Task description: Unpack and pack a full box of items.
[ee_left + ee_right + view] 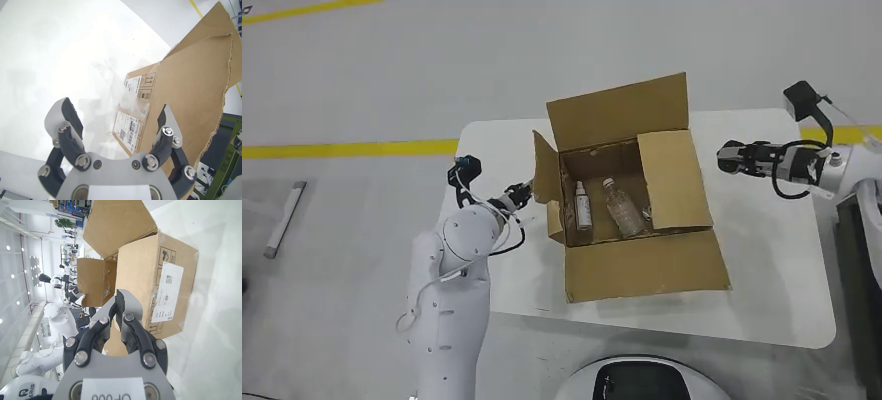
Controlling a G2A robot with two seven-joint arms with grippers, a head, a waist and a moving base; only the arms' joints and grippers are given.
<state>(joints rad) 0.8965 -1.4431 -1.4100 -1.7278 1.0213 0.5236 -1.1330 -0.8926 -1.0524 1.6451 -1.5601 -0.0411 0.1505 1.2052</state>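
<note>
An open cardboard box [642, 265] stands mid-table with its flaps spread. Inside lie a small white bottle [583, 206] and a clear plastic bottle [624, 211]. My left gripper [525, 191] is at the box's left side, by the torn left flap [545, 175]. In the left wrist view this gripper [118, 116] is open, with the labelled box wall [189, 98] just beyond its fingertips and nothing held. My right gripper [726, 157] hovers a little off the right flap [674, 180]. Its fingers [119, 306] are shut on nothing, facing the box [151, 279].
The white table [762, 290] has bare room to the right of the box and along its front edge. A yellow floor line [342, 150] runs behind the table. A grey bar [284, 218] lies on the floor at the far left.
</note>
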